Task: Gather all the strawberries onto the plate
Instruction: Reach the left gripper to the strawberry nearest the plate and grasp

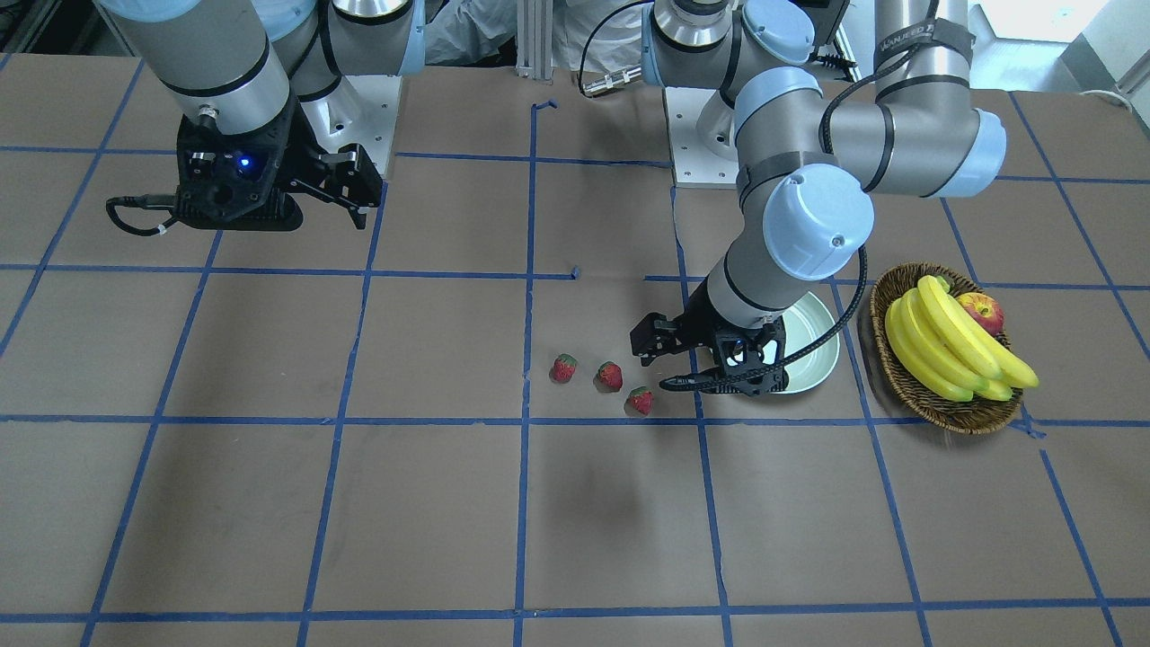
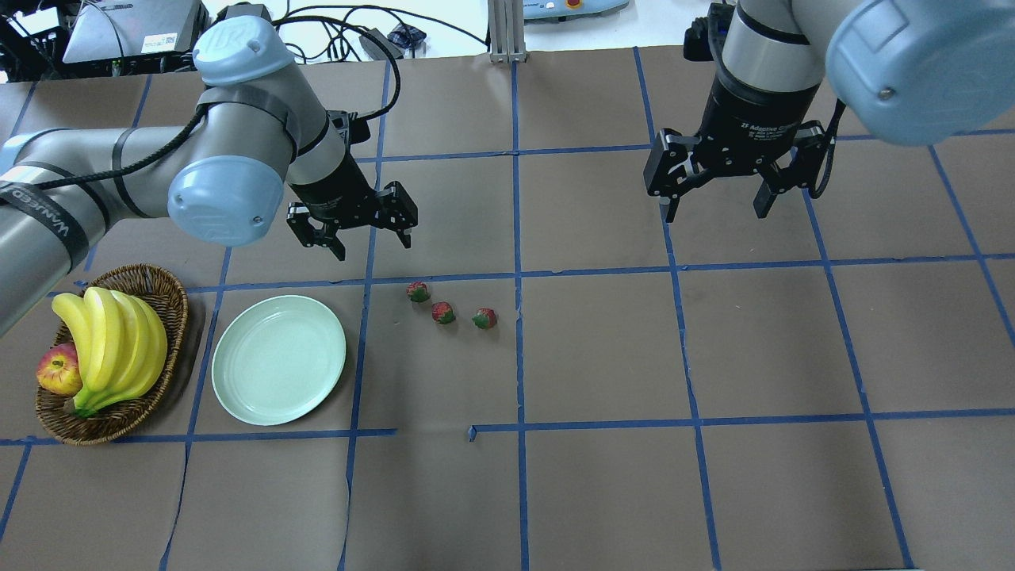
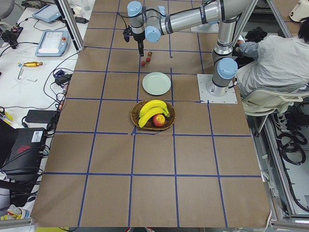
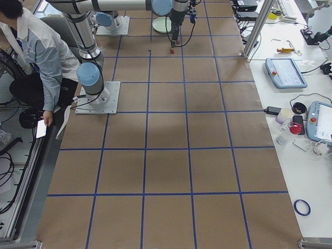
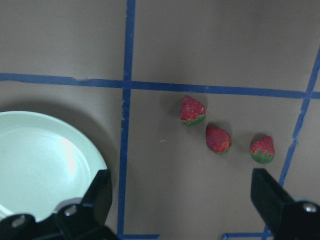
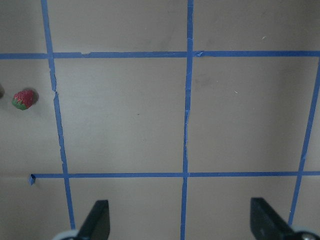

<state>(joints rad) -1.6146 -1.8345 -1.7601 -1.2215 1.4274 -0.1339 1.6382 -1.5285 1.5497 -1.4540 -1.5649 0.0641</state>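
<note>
**A:** Where do the left fingers stand?

**B:** Spread wide and empty, hovering above the brown paper surface. The three small red strawberries with green leafy caps lie ahead of the tips, two inside the span between them and the far one in line with the right-hand finger. They make a loose diagonal row, none touching. The plate-side strawberry is first, then the middle strawberry, then the far strawberry. The round pale mint-green plate is bare. It lies just outside one finger, partly under it in the wrist view.

**A:** And the right fingers?

**B:** Also wide and empty, well apart from the row. I'd leave them parked.

**A:** How should it pick?

**B:** My call is the plate-side strawberry first, since it has the shortest carry. The row runs roughly along the closing line, so closing as it stands would likely sweep the neighbours. Rotate the wrist so the fingers close across the row. Centre the berry between the tips and descend straight. Narrow the opening before touchdown and grip lightly, because small rounded fruit may squirt out or roll.
</note>
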